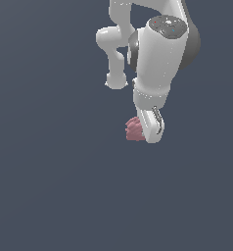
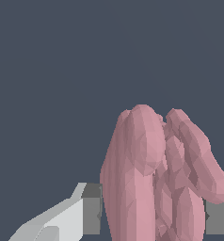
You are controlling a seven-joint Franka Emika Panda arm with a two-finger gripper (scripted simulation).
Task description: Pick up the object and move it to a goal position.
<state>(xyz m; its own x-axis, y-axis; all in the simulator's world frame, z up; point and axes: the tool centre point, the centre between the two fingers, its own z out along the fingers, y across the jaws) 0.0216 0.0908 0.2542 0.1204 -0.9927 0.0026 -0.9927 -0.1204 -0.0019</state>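
The object [image 2: 147,174] is a dusty pink lumpy blob with ridged, finger-like lobes. In the wrist view it fills the gap between the two fingers; the grey pad of one finger [image 2: 91,209] touches one flank and the other pad [image 2: 216,217] touches the opposite flank. My gripper [image 2: 154,214] is shut on the object. In the exterior view the object [image 1: 133,130] sticks out from the gripper [image 1: 148,132] toward the exterior view's left, partly hidden by the white finger. Whether it rests on the surface or hangs above it cannot be told.
The white arm [image 1: 160,59] comes down from the top of the exterior view. Around it is only a plain dark blue-grey surface [image 1: 50,186], and no goal marker shows.
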